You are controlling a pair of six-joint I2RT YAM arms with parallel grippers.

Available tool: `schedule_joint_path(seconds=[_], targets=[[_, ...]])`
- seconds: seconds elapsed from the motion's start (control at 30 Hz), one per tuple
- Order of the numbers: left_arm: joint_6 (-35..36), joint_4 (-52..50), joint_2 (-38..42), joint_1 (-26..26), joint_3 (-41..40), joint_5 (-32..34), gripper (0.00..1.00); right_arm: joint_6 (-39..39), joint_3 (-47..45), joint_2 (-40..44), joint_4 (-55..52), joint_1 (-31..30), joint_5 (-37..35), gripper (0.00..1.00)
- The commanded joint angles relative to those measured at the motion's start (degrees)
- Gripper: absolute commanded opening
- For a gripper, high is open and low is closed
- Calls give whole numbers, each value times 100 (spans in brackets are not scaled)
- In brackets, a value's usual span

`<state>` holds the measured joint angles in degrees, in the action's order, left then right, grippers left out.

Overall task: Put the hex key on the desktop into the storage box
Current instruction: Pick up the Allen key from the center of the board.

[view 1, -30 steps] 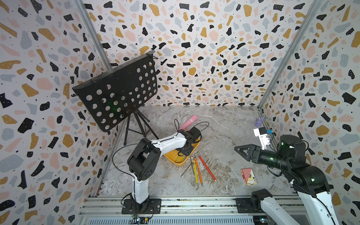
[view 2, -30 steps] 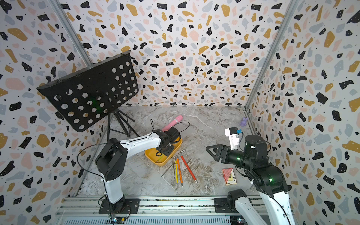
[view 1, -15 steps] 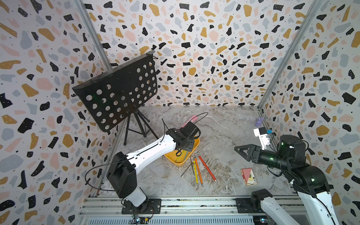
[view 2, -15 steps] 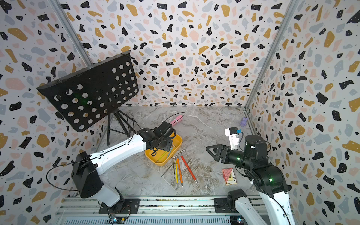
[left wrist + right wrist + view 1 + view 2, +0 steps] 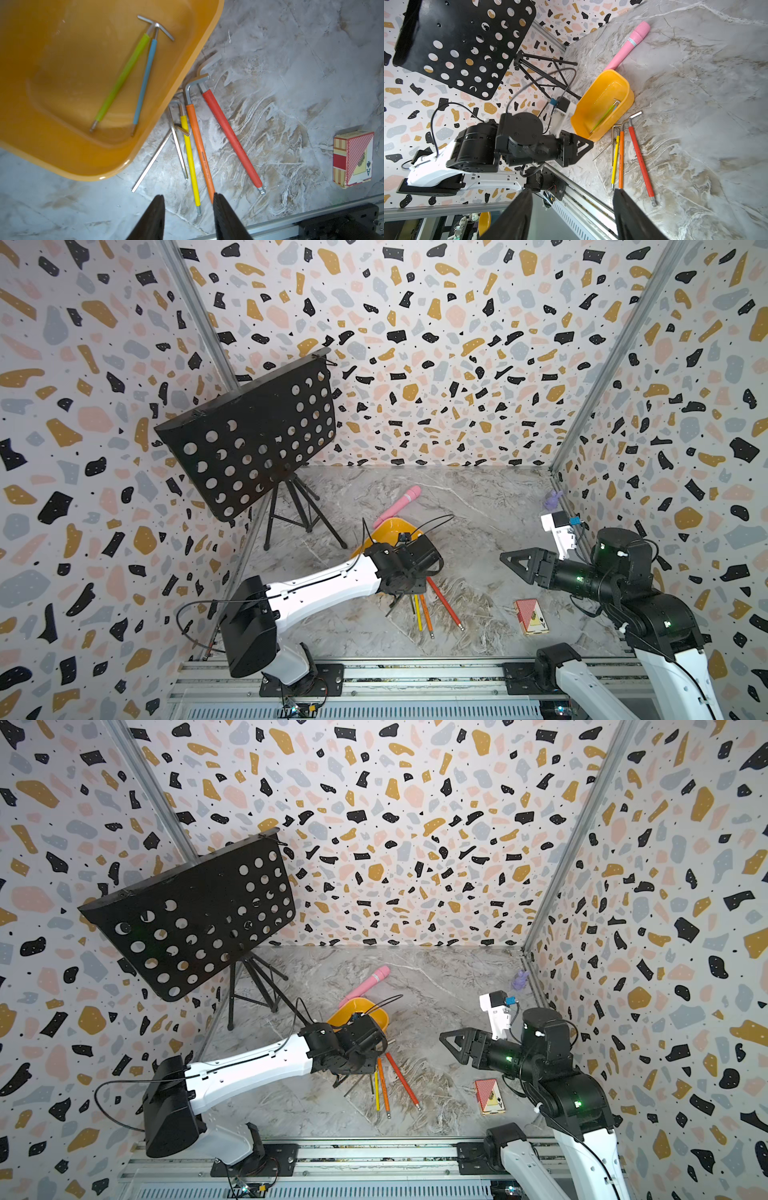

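Left tool [image 5: 188, 195] released and empty, poised over loose hex keys; right tool [image 5: 572, 190] spread, holding nothing.
Bare tabletop [image 5: 291, 83] lies open toward the card box [image 5: 353, 158]; the front rail [image 5: 291, 218] runs close behind the left tool. Storage box [image 5: 62, 72] sits ahead, holding green [image 5: 122, 79] and blue [image 5: 145, 81] keys. Red hex key [image 5: 230, 137] lies apart, orange hex key [image 5: 200, 149] ends at one fingertip, yellow hex key [image 5: 190, 158] beside the orange.
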<state>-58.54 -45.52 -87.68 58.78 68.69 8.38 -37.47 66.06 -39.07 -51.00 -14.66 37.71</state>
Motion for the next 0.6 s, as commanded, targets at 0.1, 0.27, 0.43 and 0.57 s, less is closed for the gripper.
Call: schedule_joint_path(seconds=[0.1, 0.27, 0.43, 0.57], targets=[[-888, 366, -487, 7, -176, 101, 42, -5, 50, 59, -19, -29, 5, 67], [-957, 484, -730, -137, -266, 378, 41, -2, 46, 55, -30, -28, 15, 67], [-1035, 745, -1094, -245, -213, 290, 40, -4, 47, 41, -20, -25, 25, 67], [-1160, 746, -1325, -340, -233, 371, 36, 10, 72, 51, -47, -24, 13, 67]])
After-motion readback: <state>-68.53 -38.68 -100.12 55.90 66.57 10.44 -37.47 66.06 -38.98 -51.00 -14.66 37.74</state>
